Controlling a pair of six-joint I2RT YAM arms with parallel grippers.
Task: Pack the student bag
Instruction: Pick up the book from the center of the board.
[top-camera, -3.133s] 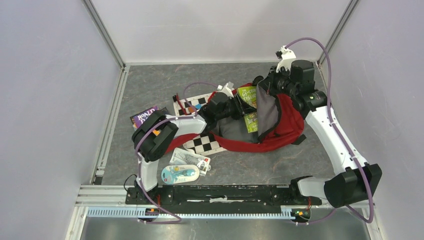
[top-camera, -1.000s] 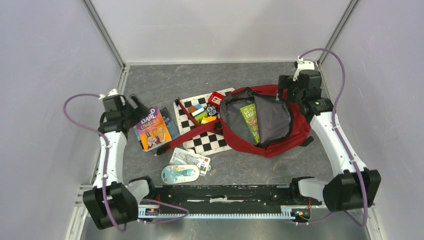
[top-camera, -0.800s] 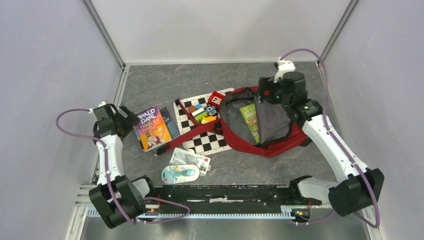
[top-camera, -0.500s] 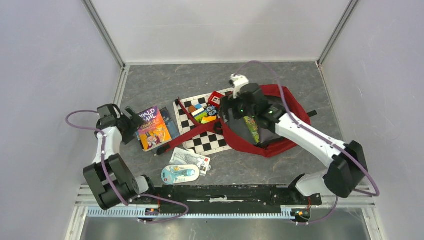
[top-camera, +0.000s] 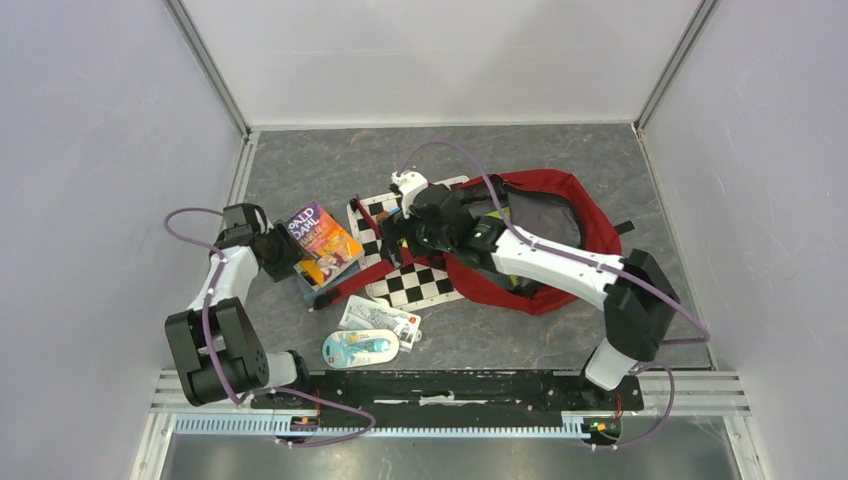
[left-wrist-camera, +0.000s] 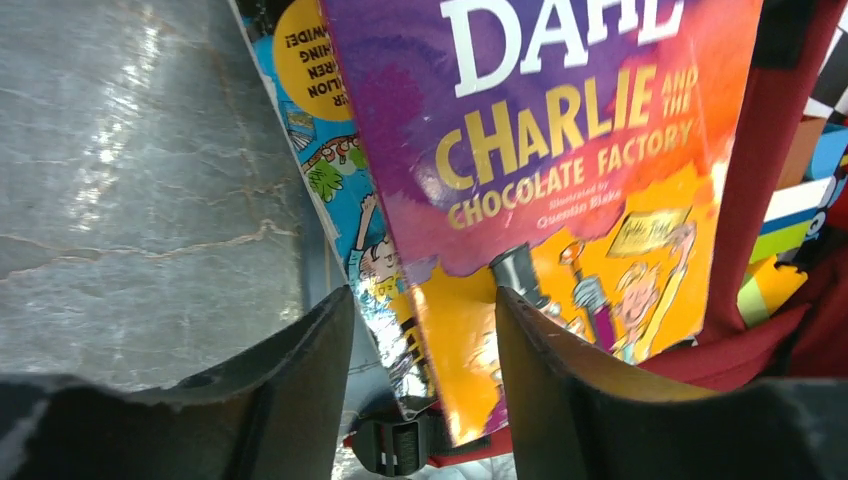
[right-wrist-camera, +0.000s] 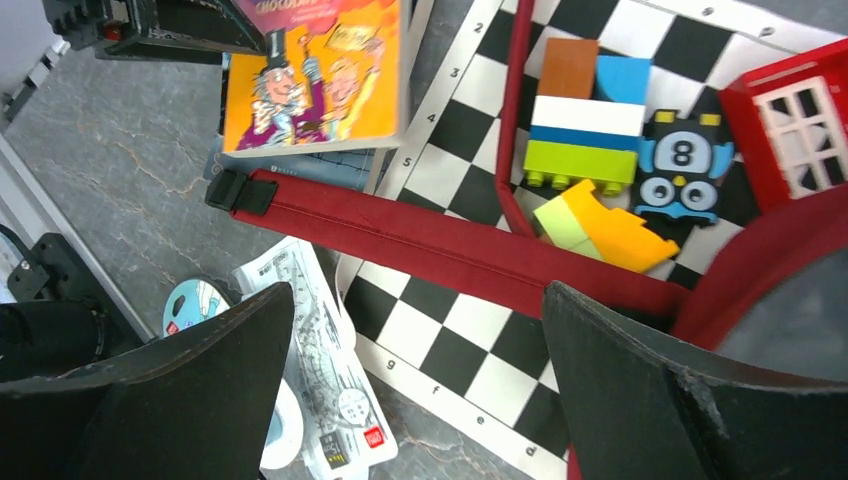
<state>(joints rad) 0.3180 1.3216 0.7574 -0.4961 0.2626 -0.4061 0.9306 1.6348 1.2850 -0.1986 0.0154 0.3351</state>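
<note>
Narrowing around the near corner of the purple-and-orange Roald Dahl paperback (left-wrist-camera: 560, 150), the left gripper (left-wrist-camera: 425, 300) has knocked it askew since a moment ago. Whether it truly grips, I cannot tell. The right gripper (right-wrist-camera: 420, 330), jaws wide and empty, has swung off the large red fabric backpack (top-camera: 590, 215), now just to its right, to hover over the chequered board (right-wrist-camera: 455, 125). That book looks next to go in.

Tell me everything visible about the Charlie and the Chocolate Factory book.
The Charlie and the Chocolate Factory book is a closed paperback, its glossy cover purple, orange and yellow with white and yellow lettering and cartoon figures. It rests cover up, askew on a blue-covered book on the grey table, left of the chessboard. One corner sits between the left gripper's fingers; whether they pinch it is unclear.
</note>
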